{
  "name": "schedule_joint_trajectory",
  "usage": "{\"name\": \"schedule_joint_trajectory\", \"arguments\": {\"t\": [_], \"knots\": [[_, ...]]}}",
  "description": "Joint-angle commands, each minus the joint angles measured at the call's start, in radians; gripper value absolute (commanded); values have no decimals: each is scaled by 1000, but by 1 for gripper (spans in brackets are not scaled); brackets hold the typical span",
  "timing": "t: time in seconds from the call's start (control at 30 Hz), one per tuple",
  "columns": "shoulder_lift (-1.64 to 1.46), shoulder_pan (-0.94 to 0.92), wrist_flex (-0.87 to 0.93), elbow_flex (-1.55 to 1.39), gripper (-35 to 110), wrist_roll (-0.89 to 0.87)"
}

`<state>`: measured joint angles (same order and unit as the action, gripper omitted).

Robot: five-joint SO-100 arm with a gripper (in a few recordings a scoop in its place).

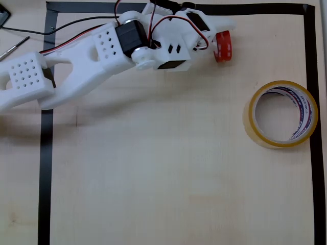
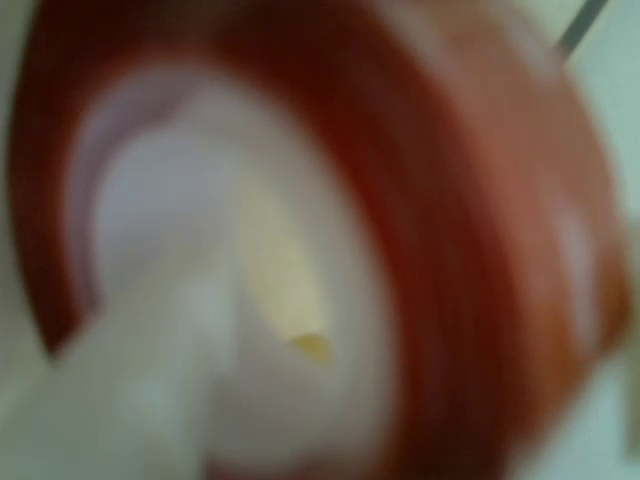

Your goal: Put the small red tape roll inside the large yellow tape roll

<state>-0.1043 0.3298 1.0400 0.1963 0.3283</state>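
The small red tape roll (image 1: 223,46) stands on its edge at the tip of my white gripper (image 1: 216,40), near the top black tape line in the overhead view. In the wrist view the red roll (image 2: 480,250) is blurred and very close, and a white finger (image 2: 150,390) reaches into its white core. The gripper is closing on the roll's wall. The large yellow tape roll (image 1: 282,113) lies flat at the right, its printed inner core showing and its hole empty. It lies well below and to the right of the gripper.
A black tape border (image 1: 46,168) frames the wooden table (image 1: 153,178). Its right strip (image 1: 314,51) runs right beside the yellow roll. A black cable (image 1: 30,30) and a metal tool (image 1: 13,48) lie outside the frame at the top left.
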Motion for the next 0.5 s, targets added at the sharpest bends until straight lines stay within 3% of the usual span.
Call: {"name": "schedule_joint_trajectory", "arguments": {"t": [0.0,0.03,0.47], "knots": [[-58,-21,-44,44,5,0],[-58,-23,-54,44,0,0],[-97,-54,-74,46,0,20]]}}
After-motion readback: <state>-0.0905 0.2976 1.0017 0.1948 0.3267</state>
